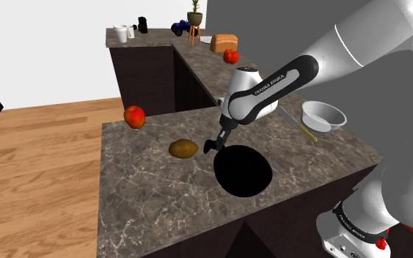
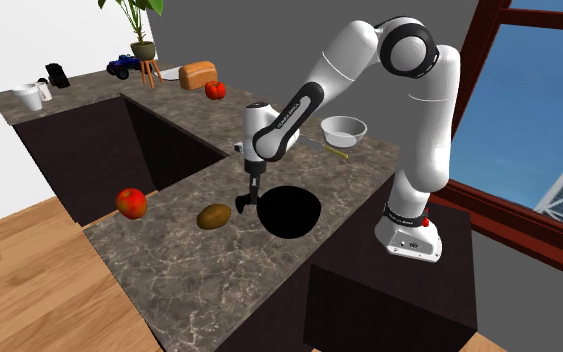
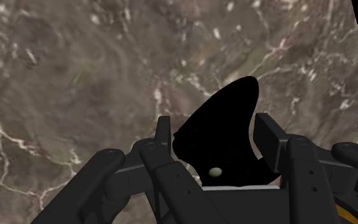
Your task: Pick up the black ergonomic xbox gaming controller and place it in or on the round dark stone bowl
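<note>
The marbled tabletop (image 1: 146,198) carries a red apple (image 1: 134,116) at its far left edge. To the right, apart from it, lies a brown potato (image 1: 183,149). Next comes the hand (image 1: 212,145), low over the tabletop between the potato and the round black bowl (image 1: 243,170), just beside the bowl's rim. In the wrist view its fingers (image 3: 269,137) are clamped on the black controller (image 3: 231,108), which is held outside the bowl. Further right stands a white bowl (image 1: 323,116).
</note>
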